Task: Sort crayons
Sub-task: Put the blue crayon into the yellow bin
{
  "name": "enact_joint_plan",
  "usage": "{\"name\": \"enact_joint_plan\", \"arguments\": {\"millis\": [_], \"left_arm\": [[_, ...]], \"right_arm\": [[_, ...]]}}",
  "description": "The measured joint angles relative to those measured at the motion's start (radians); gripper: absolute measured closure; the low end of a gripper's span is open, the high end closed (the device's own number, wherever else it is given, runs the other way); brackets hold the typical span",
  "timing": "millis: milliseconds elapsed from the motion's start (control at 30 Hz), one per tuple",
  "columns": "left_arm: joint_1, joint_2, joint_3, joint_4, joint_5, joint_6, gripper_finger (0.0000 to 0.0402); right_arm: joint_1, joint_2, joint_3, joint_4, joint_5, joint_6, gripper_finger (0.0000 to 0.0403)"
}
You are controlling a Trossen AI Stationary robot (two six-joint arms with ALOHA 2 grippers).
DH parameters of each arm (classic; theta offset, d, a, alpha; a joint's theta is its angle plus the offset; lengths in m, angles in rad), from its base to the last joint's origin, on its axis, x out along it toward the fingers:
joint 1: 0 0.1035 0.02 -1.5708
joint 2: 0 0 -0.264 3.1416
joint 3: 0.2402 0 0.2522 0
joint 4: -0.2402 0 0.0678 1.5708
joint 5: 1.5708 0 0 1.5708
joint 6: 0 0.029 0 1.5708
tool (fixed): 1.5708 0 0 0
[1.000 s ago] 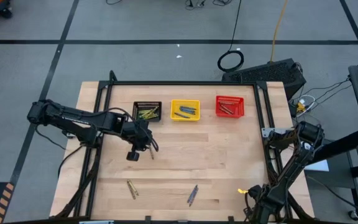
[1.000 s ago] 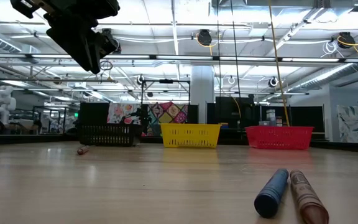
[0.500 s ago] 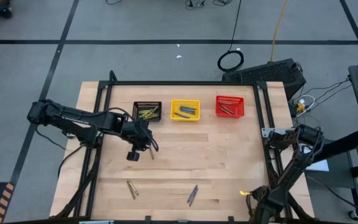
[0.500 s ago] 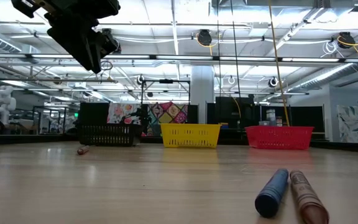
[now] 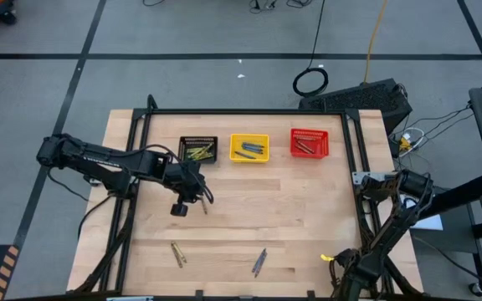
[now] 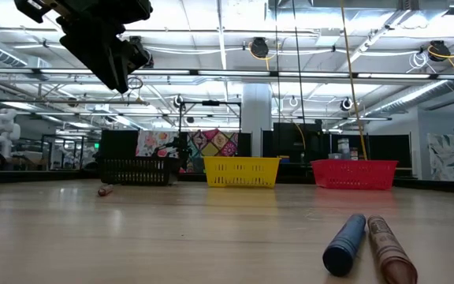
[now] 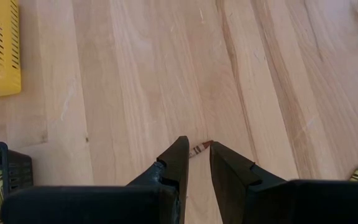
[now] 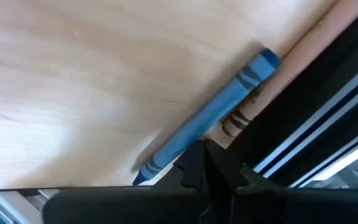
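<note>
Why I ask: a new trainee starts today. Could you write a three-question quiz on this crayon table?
1. True or false: the red basket stands between the other two baskets.
2. Which one holds the olive-yellow crayons? A black basket; B yellow basket; C red basket.
3. Fill in: the left hand, fingers apart, hovers over a ____ crayon.
Key: 1 false; 2 A; 3 brownish-red.

The high view looks straight down on the whole bench [image 5: 308, 217]. The low view sits at bench level, facing the three baskets that both views share. Each wrist view looks closely down at the bench surface.
</note>
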Motion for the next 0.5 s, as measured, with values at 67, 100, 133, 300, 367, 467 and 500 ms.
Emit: {"name": "enact_joint_plan", "arguments": {"millis": [67, 100, 133, 300, 367, 467, 500], "left_arm": [[0.0, 0.0, 0.0, 0.0, 0.0, 0.0, 0.0333], [0.0, 0.0, 0.0, 0.0, 0.0, 0.0, 0.0333], [0.0, 0.0, 0.0, 0.0, 0.0, 0.0, 0.0333], [0.0, 0.0, 0.0, 0.0, 0.0, 0.0, 0.0333], [0.0, 0.0, 0.0, 0.0, 0.0, 0.001, 0.0333], [0.0, 0.0, 0.0, 0.0, 0.0, 0.0, 0.0333], [0.0, 0.0, 0.0, 0.0, 0.0, 0.001, 0.0333]], "right_arm": [[-0.005, 0.006, 0.0, 0.007, -0.004, -0.007, 0.0403], [-0.006, 0.006, 0.0, 0.006, -0.003, -0.005, 0.0403], [-0.006, 0.006, 0.0, 0.006, 0.0, 0.001, 0.0403], [-0.02, 0.007, 0.0, 0.008, 0.036, 0.006, 0.0403], [-0.031, 0.007, 0.0, 0.003, 0.04, -0.007, 0.0403], [-0.045, 0.007, 0.001, -0.015, 0.051, -0.027, 0.0403], [-0.048, 0.008, 0.001, -0.017, 0.053, -0.035, 0.0403]]}}
